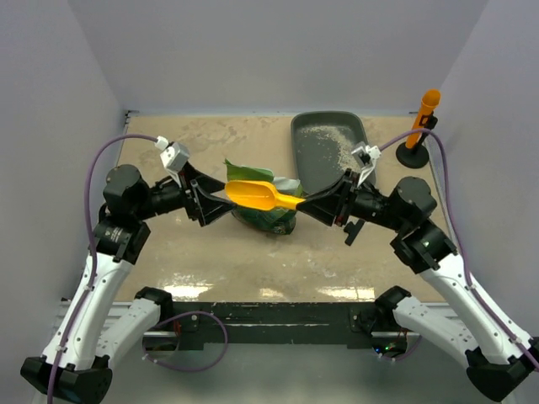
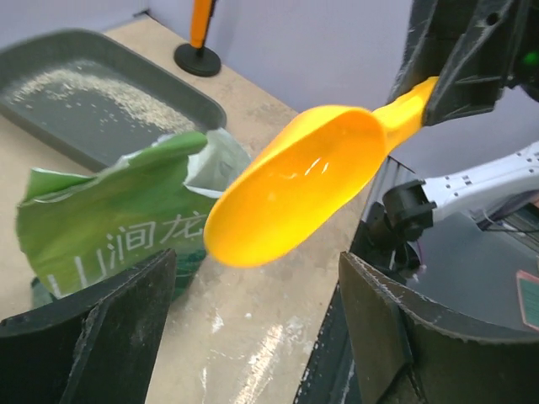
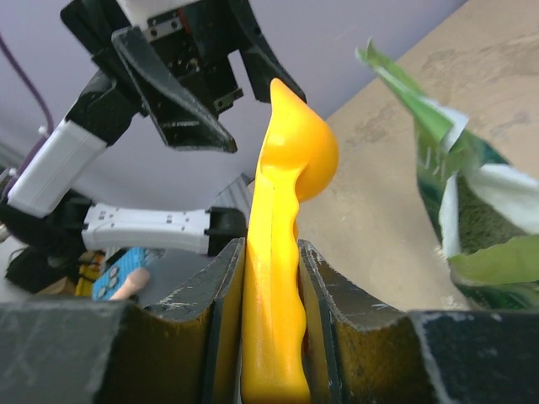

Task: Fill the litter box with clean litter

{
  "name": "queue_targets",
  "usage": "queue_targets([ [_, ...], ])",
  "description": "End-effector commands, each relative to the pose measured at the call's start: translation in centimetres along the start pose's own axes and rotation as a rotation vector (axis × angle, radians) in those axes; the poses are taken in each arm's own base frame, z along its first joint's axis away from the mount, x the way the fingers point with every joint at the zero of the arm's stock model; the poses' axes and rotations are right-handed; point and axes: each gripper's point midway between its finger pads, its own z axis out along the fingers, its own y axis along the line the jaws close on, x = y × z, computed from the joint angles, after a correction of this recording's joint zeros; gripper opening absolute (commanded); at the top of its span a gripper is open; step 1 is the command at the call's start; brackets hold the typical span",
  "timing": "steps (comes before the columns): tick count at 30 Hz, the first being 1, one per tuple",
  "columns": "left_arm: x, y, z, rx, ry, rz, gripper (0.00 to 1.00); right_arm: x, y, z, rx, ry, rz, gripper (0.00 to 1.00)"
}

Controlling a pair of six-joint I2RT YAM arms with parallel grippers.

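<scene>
The dark grey litter box (image 1: 313,164) lies at the back right of the table with a band of pale clean litter (image 1: 330,131) at its far end; it also shows in the left wrist view (image 2: 38,50) with the litter (image 2: 84,88). My right gripper (image 1: 305,203) is shut on the handle of a yellow scoop (image 1: 253,194), which hangs empty above the open green bag (image 1: 268,218). The scoop (image 3: 278,252) sits clamped between the right fingers. My left gripper (image 1: 221,202) is open and empty, just left of the scoop (image 2: 295,189) and bag (image 2: 109,219).
An orange post on a black round base (image 1: 418,135) stands at the back right corner, beside the litter box. White walls close in the table on three sides. The tabletop near the bag is bare.
</scene>
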Motion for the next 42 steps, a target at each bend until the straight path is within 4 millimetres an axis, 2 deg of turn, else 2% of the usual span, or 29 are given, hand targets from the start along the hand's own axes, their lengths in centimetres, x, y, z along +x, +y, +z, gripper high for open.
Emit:
queue_targets([
  [1, -2.6, 2.2, -0.8, -0.169, -0.041, 0.175, 0.85, -4.5, 0.7, -1.4, 0.14, -0.086, -0.088, 0.0],
  [5, -3.1, 5.5, -1.2, -0.325, -0.032, 0.264, 0.88, -5.9, -0.1, -1.6, 0.247, -0.064, -0.094, 0.0],
  [9, -3.3, 7.6, -0.8, -0.38, -0.017, 0.288, 0.88, -7.3, -0.7, -2.7, 0.383, -0.04, -0.075, 0.0],
  [11, -2.5, 9.2, -0.4, -0.407, 0.009, 0.297, 0.88, -7.4, -1.8, -2.9, 0.453, -0.01, -0.07, 0.0],
  [12, -2.6, 9.6, -0.1, -0.406, 0.005, 0.31, 0.88, -7.7, -1.8, -3.8, 0.496, -0.006, -0.07, 0.0],
  [16, -1.6, 11.6, 1.1, -0.39, 0.045, 0.378, 0.88, -7.7, -2.4, -5.0, 0.585, 0.015, -0.057, 0.0],
  [19, -1.0, 12.2, 1.8, -0.351, 0.076, 0.439, 0.88, -7.6, -2.3, -5.9, 0.614, 0.02, -0.047, 0.0],
  [26, 1.5, 11.0, 3.9, -0.123, 0.121, 0.502, 0.89, -6.7, -1.3, -7.4, 0.619, 0.056, -0.038, 0.0],
  [31, 1.5, 10.7, 4.6, -0.05, 0.098, 0.557, 0.89, -6.6, -0.8, -8.5, 0.638, 0.071, -0.043, 0.0],
  [35, 1.7, 10.3, 5.2, 0.051, 0.084, 0.558, 0.89, -5.8, -0.8, -8.3, 0.622, 0.096, -0.03, 0.0],
  [42, 2.3, 11.4, 6.0, 0.124, 0.066, 0.557, 0.86, -5.9, -0.5, -8.5, 0.627, 0.118, -0.028, 0.0],
])
